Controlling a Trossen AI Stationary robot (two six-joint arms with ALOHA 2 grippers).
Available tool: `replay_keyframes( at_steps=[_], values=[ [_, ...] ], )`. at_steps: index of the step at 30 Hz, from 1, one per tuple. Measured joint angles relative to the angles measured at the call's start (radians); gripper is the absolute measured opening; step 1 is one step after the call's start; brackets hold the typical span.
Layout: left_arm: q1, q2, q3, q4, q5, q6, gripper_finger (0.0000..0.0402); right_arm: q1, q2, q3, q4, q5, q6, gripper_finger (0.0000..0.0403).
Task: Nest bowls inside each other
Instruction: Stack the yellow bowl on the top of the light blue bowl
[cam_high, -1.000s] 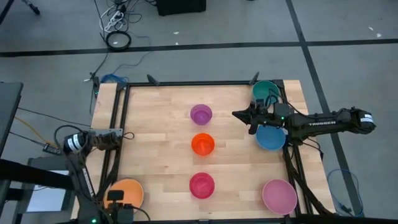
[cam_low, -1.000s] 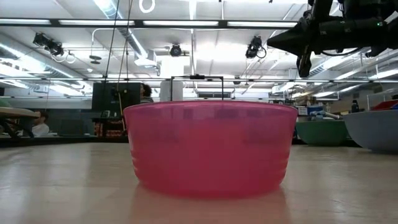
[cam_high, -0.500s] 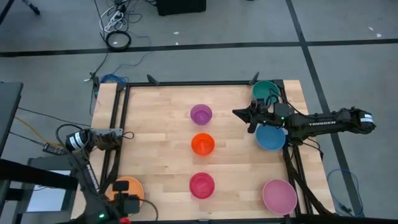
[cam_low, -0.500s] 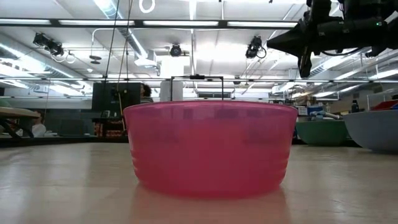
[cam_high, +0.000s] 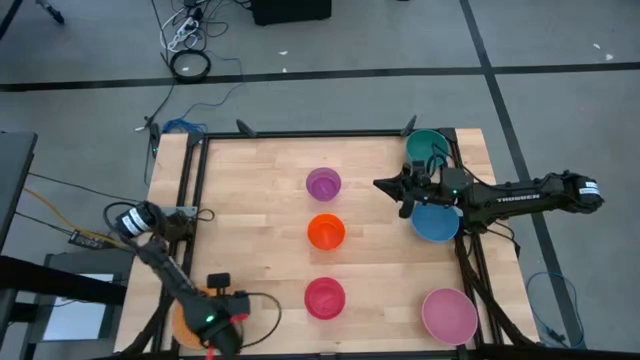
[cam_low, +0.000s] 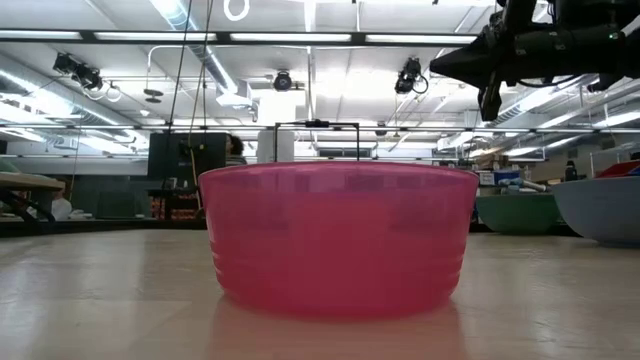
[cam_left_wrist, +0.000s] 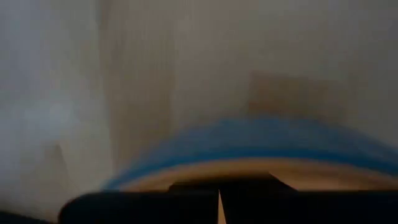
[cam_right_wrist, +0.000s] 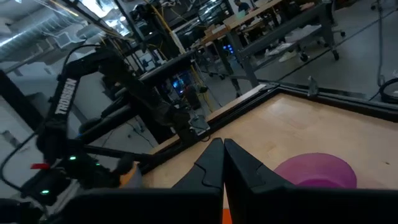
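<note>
In the high view the purple bowl (cam_high: 323, 183), the orange bowl (cam_high: 326, 231) and the magenta-red bowl (cam_high: 325, 298) stand in a row down the table's middle, each on its base. The teal bowl (cam_high: 428, 145), blue bowl (cam_high: 436, 222) and pink bowl (cam_high: 449, 315) stand along the right side. The yellow-orange bowl (cam_high: 183, 315) sits at the near left corner, mostly hidden under my left gripper (cam_high: 215, 322), which points down and is shut (cam_left_wrist: 217, 202). My right gripper (cam_high: 378, 183) hangs shut and level above the table, right of the purple bowl (cam_right_wrist: 317, 171). My left gripper points down over the yellow-orange bowl with its fingers shut. A blurred curved rim (cam_left_wrist: 249, 140) shows just beyond the fingers. The fingers hold the bowl by its rim.
Black frame rails (cam_high: 190, 200) run along the table's left, far and right sides. Bare wood lies between the middle row and both sides. In the low view the magenta-red bowl (cam_low: 340, 240) fills the foreground, and my right arm (cam_low: 540, 45) hangs at the upper right.
My left arm has swung from the table's left edge toward the right and come down over the yellow-orange bowl, covering more of it. The bowls have kept their places.
</note>
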Motion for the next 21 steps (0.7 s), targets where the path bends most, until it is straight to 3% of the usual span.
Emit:
replay_keyframes(
  at_steps=[6, 17, 21],
  values=[
    [0.133, -0.006, -0.044, 0.133, -0.045, 0.154, 0.0002, 0.010, 0.000, 0.000, 0.011, -0.081, 0.001, 0.0000],
    [0.437, -0.004, -0.038, 0.167, -0.229, 0.482, 0.0002, 0.010, 0.000, 0.000, 0.019, -0.124, -0.015, 0.0000],
    [0.564, -0.003, -0.039, 0.261, -0.255, 0.615, 0.0002, 0.010, 0.000, 0.000, 0.019, -0.166, -0.014, 0.0000]
  ],
)
